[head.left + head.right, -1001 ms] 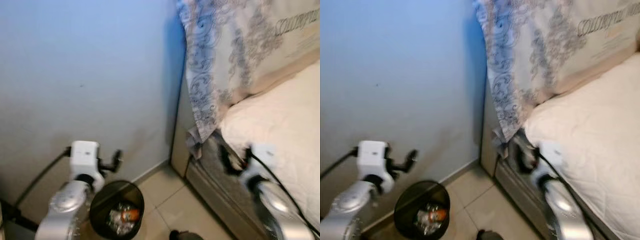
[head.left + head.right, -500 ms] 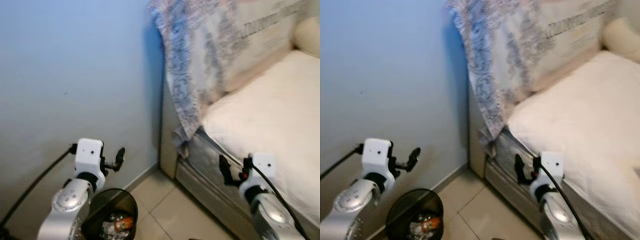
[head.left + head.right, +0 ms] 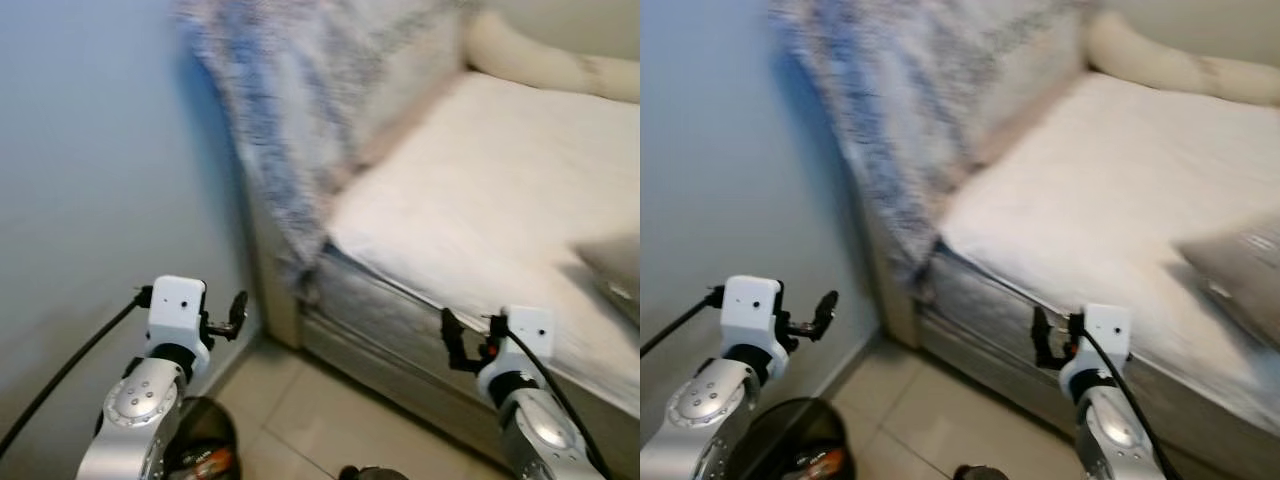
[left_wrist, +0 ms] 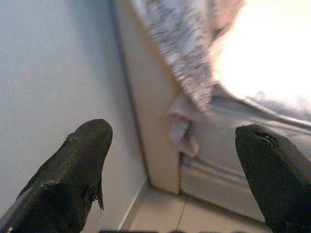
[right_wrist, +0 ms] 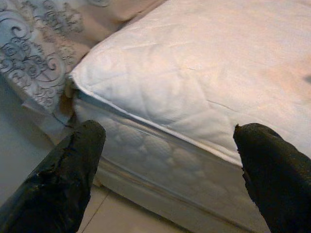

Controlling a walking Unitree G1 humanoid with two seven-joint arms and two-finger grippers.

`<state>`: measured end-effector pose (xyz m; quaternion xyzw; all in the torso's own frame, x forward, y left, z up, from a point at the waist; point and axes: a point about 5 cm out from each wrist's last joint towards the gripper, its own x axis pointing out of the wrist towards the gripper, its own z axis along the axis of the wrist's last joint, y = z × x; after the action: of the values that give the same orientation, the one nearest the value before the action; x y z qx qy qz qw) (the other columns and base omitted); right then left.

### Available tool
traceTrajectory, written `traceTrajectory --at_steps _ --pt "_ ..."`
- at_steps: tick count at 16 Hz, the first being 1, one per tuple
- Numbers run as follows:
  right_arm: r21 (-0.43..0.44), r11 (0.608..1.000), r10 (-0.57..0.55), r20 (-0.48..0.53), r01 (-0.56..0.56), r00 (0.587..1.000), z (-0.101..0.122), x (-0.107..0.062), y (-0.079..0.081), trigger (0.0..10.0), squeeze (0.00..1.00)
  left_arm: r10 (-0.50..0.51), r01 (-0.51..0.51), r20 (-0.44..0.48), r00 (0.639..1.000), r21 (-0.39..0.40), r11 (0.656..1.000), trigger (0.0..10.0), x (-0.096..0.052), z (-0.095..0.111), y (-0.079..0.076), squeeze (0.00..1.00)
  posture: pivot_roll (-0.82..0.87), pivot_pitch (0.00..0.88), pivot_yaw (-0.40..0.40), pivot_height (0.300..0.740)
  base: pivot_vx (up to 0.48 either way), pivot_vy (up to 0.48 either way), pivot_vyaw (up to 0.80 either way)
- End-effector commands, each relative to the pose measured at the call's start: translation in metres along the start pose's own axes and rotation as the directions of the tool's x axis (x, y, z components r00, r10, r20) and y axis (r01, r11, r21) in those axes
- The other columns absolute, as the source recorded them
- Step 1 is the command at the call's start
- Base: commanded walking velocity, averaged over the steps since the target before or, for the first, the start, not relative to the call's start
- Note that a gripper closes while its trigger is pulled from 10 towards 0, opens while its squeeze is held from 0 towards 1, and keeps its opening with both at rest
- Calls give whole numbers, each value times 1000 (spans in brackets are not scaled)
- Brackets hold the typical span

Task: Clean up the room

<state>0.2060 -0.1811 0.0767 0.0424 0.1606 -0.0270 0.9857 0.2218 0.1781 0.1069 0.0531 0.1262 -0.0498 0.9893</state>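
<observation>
Bedroom corner, seen from above, blurred by camera motion. On the left, a pale blue wall (image 3: pixel 90 150). On the right, a bed (image 3: pixel 480 190) with a bare white quilted mattress (image 5: pixel 194 82) running from the near right toward the far wall. At the bed's left end, a patterned grey-and-cream blanket (image 3: pixel 290 110) draped over the headboard and hanging down past the mattress corner. Along the far edge of the bed, a long cream bolster (image 3: pixel 540 62). At the right edge, on the mattress, part of a grey pillow (image 3: pixel 1235 270). Below, beige floor tiles (image 3: pixel 300 420) between wall and bed.

Near left, at the bottom by the wall, the rim of a black bin (image 3: pixel 205 450) with an orange scrap of trash (image 3: pixel 213 462) inside.

Left pincer (image 3: pixel 237 312) raised near the wall, above the bin, fingers (image 4: pixel 73 179) spread wide apart, holding nothing, pointed at the gap between wall and bed. Right pincer (image 3: pixel 450 338) raised in front of the bed's side, fingers (image 5: pixel 63 179) likewise spread wide and empty, pointed at the mattress edge. Both silver arms reaching up from the bottom edge, apart from all objects.
</observation>
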Motion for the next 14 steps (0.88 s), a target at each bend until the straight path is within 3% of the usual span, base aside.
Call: traceTrajectory --at_steps 1,4,5,7,14 --pt "7 1000 14 19 -14 1000 3 1 1 10000 0 22 -22 32 999 0 1000 10000 0 3 0 0 -82 27 4 740 0 0 -669" --pt "12 999 39 27 -39 999 7 2 4 10000 0 14 -14 22 1000 -18 1000 10000 0 2 -1 0 -89 33 5 740 0 0 -669" --pt "4 998 57 32 -57 998 10 3 5 10000 0 3 -4 34 999 29 1000 10000 1 3 -1 0 -89 29 0 740 0 0 -694" --pt "0 997 76 34 -76 997 11 5 6 10000 0 -17 14 53 998 48 999 10000 3 5 -3 0 -81 18 -4 740 0 0 -697" --pt "-14 998 63 40 -62 997 9 6 4 10000 0 -35 33 46 998 38 999 10000 3 1 -5 0 -82 1 -10 740 0 0 -697"
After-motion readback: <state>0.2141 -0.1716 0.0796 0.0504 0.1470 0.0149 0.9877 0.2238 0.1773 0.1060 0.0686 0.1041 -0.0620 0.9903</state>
